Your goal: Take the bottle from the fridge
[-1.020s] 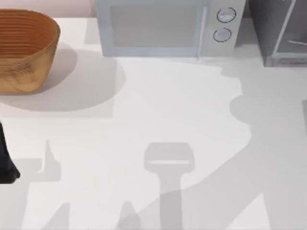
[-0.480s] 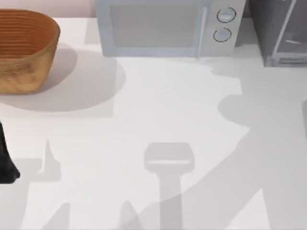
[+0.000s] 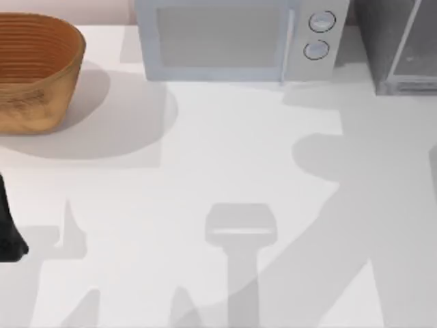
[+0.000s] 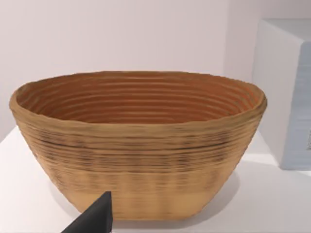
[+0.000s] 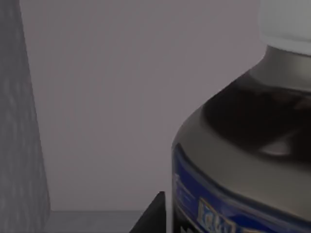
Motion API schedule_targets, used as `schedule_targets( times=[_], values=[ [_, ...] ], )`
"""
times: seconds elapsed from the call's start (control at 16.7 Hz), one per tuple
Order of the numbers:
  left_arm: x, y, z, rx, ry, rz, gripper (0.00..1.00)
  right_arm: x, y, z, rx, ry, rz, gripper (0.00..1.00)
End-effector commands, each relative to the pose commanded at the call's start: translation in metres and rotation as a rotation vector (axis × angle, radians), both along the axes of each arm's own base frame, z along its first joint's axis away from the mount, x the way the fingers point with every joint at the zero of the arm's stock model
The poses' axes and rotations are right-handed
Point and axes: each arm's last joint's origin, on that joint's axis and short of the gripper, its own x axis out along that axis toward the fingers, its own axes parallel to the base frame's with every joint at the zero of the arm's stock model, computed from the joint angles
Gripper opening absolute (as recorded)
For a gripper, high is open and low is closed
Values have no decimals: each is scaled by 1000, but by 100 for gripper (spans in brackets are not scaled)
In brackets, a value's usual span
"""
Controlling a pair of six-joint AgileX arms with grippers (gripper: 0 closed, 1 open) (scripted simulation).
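So here's where we're at: our right tool [image 5: 154,213] is reaching into the fridge [image 3: 399,48], which sits at the far right corner of the surface [image 3: 225,150] next to the microwave [image 3: 235,37]. From the right wrist view, the bottle [image 5: 243,145] is right there, huge in frame, standing upright with its white cap [image 5: 286,22] on top, greyish neck below it and a blue label band wrapping the dark body. A dark fingertip of the tool pokes in just beside the bottle's lower body, with the fridge's inner wall [image 5: 19,121] on the other side.

The relation that matters: the bottle's long axis is vertical, and it lies straight ahead of the right tool but off to one side of its centreline, so we'd guess the tool needs a sideways nudge to centre the body between the fingers before closing. Honestly we can't tell whether the right tool's fingers are spread or closed.

Our left tool [image 4: 92,219] is parked at the left edge of the surface, facing the wicker basket [image 4: 138,145], way farther from the fridge. Can't tell its finger state either.
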Motion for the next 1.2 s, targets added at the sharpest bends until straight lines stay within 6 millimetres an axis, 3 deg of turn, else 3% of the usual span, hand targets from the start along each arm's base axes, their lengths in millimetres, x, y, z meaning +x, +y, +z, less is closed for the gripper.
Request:
schedule_targets(
  times=[0.24, 0.78, 1.2],
  values=[
    [0, 0, 0, 0, 0, 0, 100, -13, -2, 2, -1, -2, -4, 0],
    [0, 0, 0, 0, 0, 0, 100, -94, 1, 0, 0, 2, -1, 0],
    [0, 0, 0, 0, 0, 0, 100, -100, 4, 1, 2, 2, 6, 0]
  ],
)
